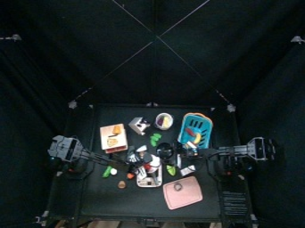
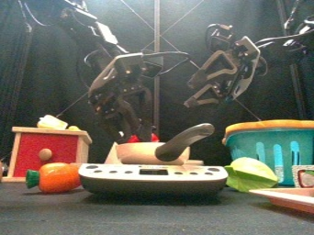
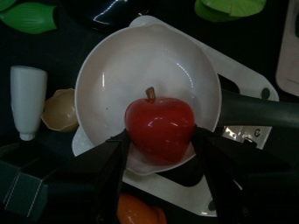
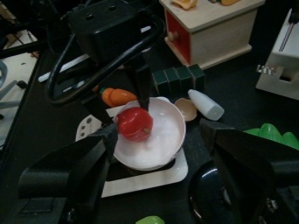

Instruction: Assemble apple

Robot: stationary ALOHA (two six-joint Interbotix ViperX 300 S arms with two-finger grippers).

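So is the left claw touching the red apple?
Touching. In the left wrist view, the left gripper is open around the apple, both jaws at its sides in the white bowl.

light: dim overall, black curtains (image 1: pixel 71 44) swallow most of it | source: from above, a soft sheen on the white bowl (image 3: pixel 140 79) and a highlight on the apple (image 3: pixel 158 127) | shadows: deep under the arms | blur: jaws (near the lens) soft in both wrist views
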